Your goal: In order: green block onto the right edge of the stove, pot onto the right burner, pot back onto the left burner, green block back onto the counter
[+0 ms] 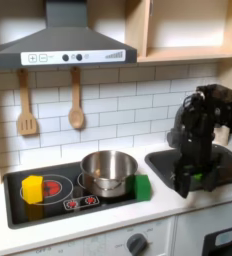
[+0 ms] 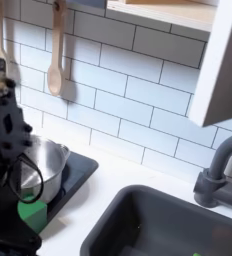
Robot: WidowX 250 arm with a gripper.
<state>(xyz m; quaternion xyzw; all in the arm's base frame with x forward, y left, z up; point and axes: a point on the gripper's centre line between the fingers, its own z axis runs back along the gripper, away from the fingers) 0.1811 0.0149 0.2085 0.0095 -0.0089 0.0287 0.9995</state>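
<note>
The gripper (image 1: 191,183), aperture indiscernible, is seen over the sink (image 1: 223,170); green block (image 1: 142,186) and pot (image 1: 108,171) lie toward the first exterior view's left.

The stove (image 1: 48,205) is black with red ring burners and red marks along its front. On it sit a shiny silver pot (image 1: 109,171), a bright green block (image 1: 142,186) and a yellow block (image 1: 32,187). The wall tiles (image 1: 118,100) behind the stove are white (grey grout lines). The arm (image 1: 198,125) is black.
</note>
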